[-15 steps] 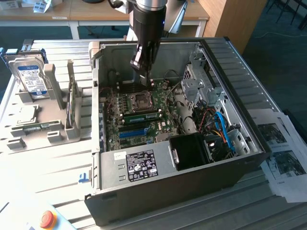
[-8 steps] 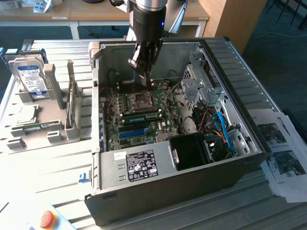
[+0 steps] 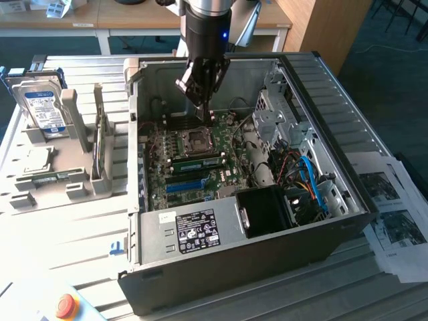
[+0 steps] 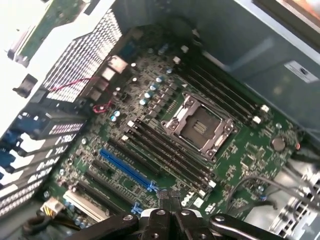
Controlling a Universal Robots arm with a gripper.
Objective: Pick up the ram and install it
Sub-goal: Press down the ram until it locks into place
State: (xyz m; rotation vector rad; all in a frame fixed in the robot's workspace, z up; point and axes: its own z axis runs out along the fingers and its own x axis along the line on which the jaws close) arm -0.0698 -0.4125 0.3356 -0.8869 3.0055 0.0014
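Nearest you, the red stop button (image 3: 65, 305) sat on the surface (image 3: 40, 227). Beyond it, the open computer case (image 3: 221, 234) lay on its side with the motherboard (image 3: 194, 180) exposed. The ram (image 3: 197, 161) stood on edge in a slot just beside the CPU socket (image 3: 198, 139), apparently seated. Treat it as light, stiff and fragile: grip it by its long edges, never by the chips. The tool (image 3: 200, 107) hung above the socket, its fingers (image 4: 165, 199) together and holding nothing. Cables (image 3: 311, 177) and the drive cage (image 3: 271, 110) crowded the exterior view's right. The hard drive (image 3: 43, 107) stood farther off in its rack.
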